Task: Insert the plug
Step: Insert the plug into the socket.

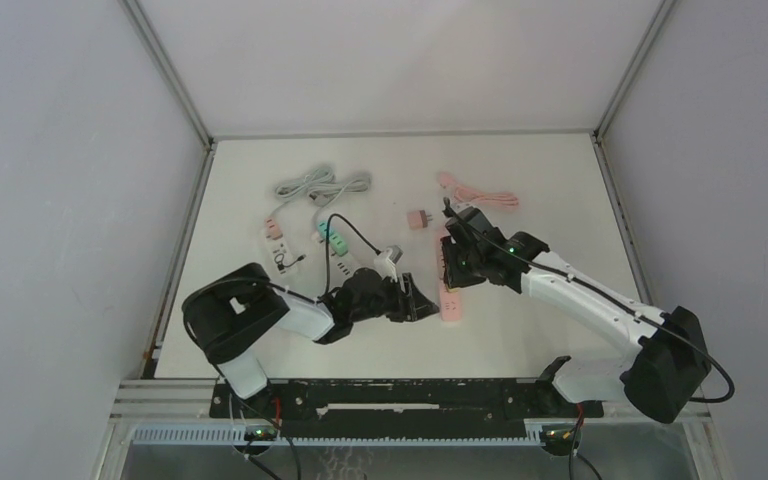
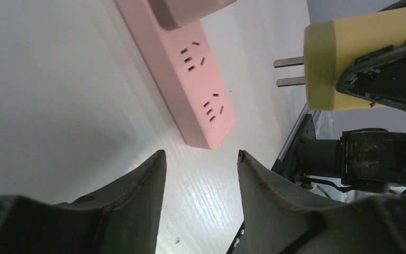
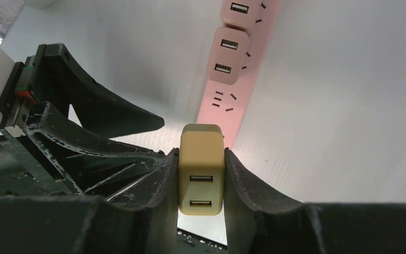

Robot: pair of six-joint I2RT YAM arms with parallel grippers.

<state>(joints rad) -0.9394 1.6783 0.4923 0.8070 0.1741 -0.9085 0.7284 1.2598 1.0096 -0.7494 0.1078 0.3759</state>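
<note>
My right gripper [image 3: 201, 159] is shut on a yellow USB plug adapter [image 3: 201, 169], holding it above the pink power strip [image 3: 227, 100]. The left wrist view shows the adapter [image 2: 343, 58] with its two metal prongs bare, pointing towards the strip [image 2: 190, 79] and apart from it. Pink adapters sit plugged in further along the strip [image 3: 228, 53]. My left gripper [image 2: 201, 159] is open and empty, low on the table just beside the near end of the strip. In the top view the strip [image 1: 451, 300] lies between my left gripper [image 1: 422, 300] and my right gripper [image 1: 455, 265].
A loose pink adapter [image 1: 419, 219] and a pink cable [image 1: 480, 195] lie behind the strip. Grey cable [image 1: 320, 185], a green strip [image 1: 332, 236] and a pink-white one [image 1: 276, 235] lie at the left. The table's front rail [image 1: 400, 395] is near.
</note>
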